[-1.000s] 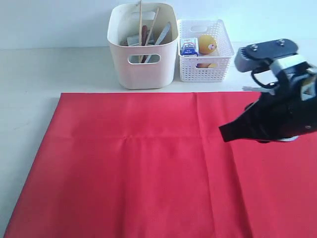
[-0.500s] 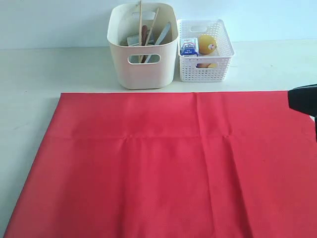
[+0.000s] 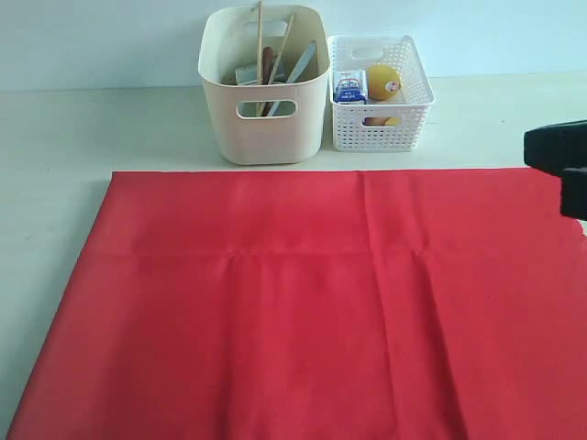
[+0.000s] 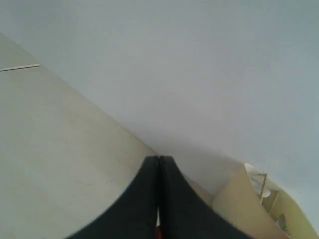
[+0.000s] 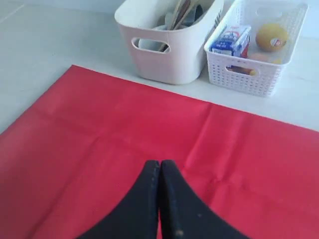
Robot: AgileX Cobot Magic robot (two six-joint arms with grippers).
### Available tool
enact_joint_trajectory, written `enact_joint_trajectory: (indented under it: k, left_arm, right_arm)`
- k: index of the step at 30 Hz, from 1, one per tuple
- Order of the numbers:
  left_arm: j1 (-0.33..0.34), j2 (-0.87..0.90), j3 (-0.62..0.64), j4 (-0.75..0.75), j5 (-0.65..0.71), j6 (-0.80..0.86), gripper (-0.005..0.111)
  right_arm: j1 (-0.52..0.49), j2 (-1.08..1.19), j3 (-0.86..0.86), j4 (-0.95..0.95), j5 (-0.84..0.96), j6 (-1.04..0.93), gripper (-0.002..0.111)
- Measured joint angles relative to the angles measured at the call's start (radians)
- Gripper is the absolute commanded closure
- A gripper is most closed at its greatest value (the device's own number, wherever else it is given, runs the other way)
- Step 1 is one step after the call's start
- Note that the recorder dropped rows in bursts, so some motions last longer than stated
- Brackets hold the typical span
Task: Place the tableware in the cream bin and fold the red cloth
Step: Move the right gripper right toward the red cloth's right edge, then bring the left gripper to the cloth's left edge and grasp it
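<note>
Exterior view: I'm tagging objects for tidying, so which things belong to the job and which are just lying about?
Job: cream bin; wooden chopsticks standing in it; red cloth, spread flat.
Lying about: white lattice basket; orange and milk carton inside it.

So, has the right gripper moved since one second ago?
Yes. The right gripper has drawn off rightward: in the exterior view its dark arm now shows only at the frame's edge, farther from the white basket than before.
</note>
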Motion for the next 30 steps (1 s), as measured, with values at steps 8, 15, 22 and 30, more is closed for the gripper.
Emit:
enact_joint_trajectory:
  k: [8, 15, 22, 30]
  left_arm:
    - [0.000, 0.359, -0.101, 0.135, -0.092, 0.004, 0.107]
    - [0.000, 0.641, -0.259, 0.180, 0.044, 0.004, 0.107]
    - [-0.100, 0.816, -0.355, 0.186, 0.137, 0.004, 0.107]
    - [-0.287, 0.974, -0.419, 0.194, 0.200, 0.133, 0.102]
  right_arm:
    - [0.000, 0.192, 0.000, 0.004, 0.069, 0.076, 0.107]
    - [0.000, 0.271, 0.002, 0.031, 0.088, 0.081, 0.107]
    - [0.000, 0.299, 0.002, 0.033, 0.076, 0.093, 0.107]
    - [0.000, 0.331, 0.002, 0.035, 0.004, 0.096, 0.107]
